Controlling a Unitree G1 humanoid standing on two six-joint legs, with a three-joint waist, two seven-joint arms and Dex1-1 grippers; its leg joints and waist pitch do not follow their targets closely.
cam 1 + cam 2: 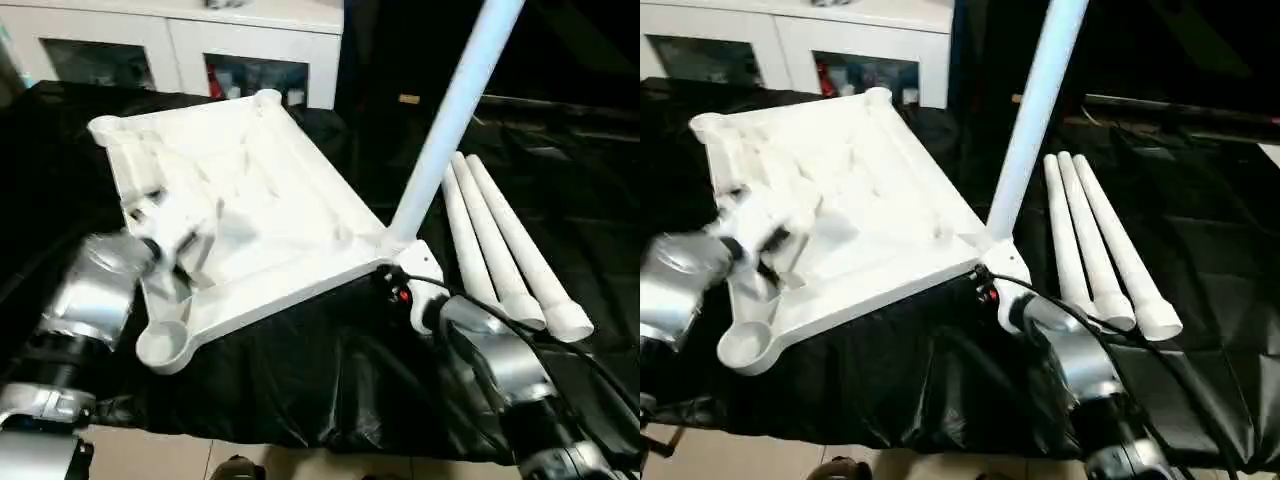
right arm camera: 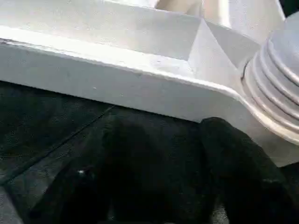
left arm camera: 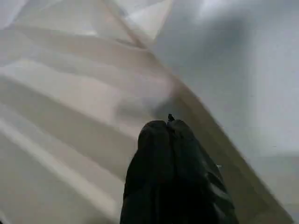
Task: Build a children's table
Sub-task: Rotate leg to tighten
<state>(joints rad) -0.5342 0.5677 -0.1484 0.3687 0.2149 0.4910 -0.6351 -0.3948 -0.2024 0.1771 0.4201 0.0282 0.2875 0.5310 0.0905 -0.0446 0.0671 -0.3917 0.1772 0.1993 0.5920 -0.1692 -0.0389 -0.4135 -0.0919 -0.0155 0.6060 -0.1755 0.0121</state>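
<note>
We are assembling the white plastic rectangular table top point(image 1: 250, 200), which is lying ribbed underside up on the black-draped tabletop point(image 1: 330, 380). One long white tapered tube leg point(image 1: 450, 120) is standing in the corner socket directly ahead of our right hand point(image 2: 159, 186); that hand's fingers point(image 2: 243, 158) are parted just below the top's edge, grasping nothing. Our left hand point(image 3: 170, 128) is clenched empty, fingertips hovering over the ribs. Three loose white tube legs point(image 1: 500, 250) are lying just beyond the right hand. We judge one leg done, three remaining; the near empty round socket point(image 1: 165, 345) is awaiting its leg.
</note>
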